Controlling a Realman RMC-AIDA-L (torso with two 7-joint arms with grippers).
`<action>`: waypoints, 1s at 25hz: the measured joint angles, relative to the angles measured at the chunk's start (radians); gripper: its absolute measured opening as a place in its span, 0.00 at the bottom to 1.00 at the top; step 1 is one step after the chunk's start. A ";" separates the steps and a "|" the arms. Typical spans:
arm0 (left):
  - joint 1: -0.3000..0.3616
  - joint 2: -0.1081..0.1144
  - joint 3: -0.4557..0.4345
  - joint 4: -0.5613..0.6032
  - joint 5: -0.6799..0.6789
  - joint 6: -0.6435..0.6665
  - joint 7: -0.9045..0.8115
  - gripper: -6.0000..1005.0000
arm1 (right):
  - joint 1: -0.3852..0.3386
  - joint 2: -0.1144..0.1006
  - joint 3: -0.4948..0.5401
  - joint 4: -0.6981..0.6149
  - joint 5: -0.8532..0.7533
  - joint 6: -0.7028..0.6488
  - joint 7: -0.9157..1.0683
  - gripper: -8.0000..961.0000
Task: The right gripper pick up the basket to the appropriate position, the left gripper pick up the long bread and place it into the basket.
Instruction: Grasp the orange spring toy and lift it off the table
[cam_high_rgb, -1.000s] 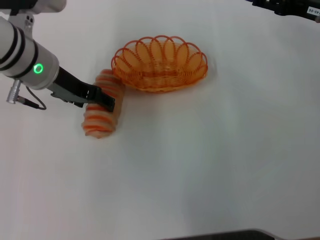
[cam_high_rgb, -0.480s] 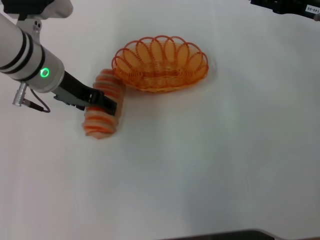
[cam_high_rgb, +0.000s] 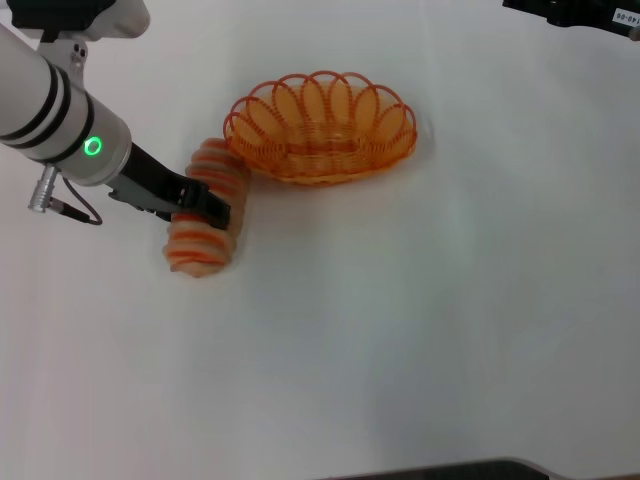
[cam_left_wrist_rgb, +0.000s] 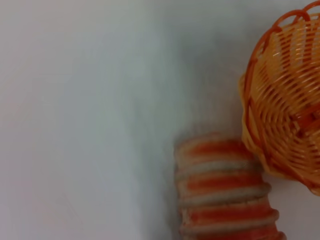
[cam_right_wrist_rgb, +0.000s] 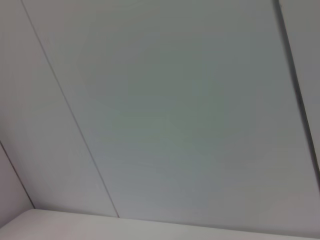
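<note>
The long bread (cam_high_rgb: 198, 250), tan with orange-red stripes, lies on the white table just left of the orange wire basket (cam_high_rgb: 320, 125), with its far end touching the basket's rim. My left gripper (cam_high_rgb: 205, 207) on the green-lit arm sits low across the middle of the bread. The left wrist view shows the bread (cam_left_wrist_rgb: 225, 195) close up beside the basket (cam_left_wrist_rgb: 285, 100). The basket is empty. My right gripper is out of view; only a black piece of arm (cam_high_rgb: 570, 12) shows at the far right edge.
The white table (cam_high_rgb: 420, 320) stretches wide to the right and front of the basket. The right wrist view shows only a pale panelled surface (cam_right_wrist_rgb: 160, 120).
My left arm has come down a little, with the claw still over the bread's middle. The bread and basket have not moved.
</note>
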 joint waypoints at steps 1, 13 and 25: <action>0.000 0.001 0.000 0.000 0.001 0.000 0.000 0.81 | 0.000 0.000 0.000 0.000 0.000 0.000 0.000 0.79; 0.003 0.003 -0.001 0.021 0.042 0.001 0.000 0.55 | 0.002 0.002 0.000 -0.001 0.000 0.000 0.001 0.79; 0.013 0.006 -0.018 0.073 0.108 0.025 -0.021 0.48 | 0.002 0.002 0.000 -0.004 0.000 -0.003 0.005 0.79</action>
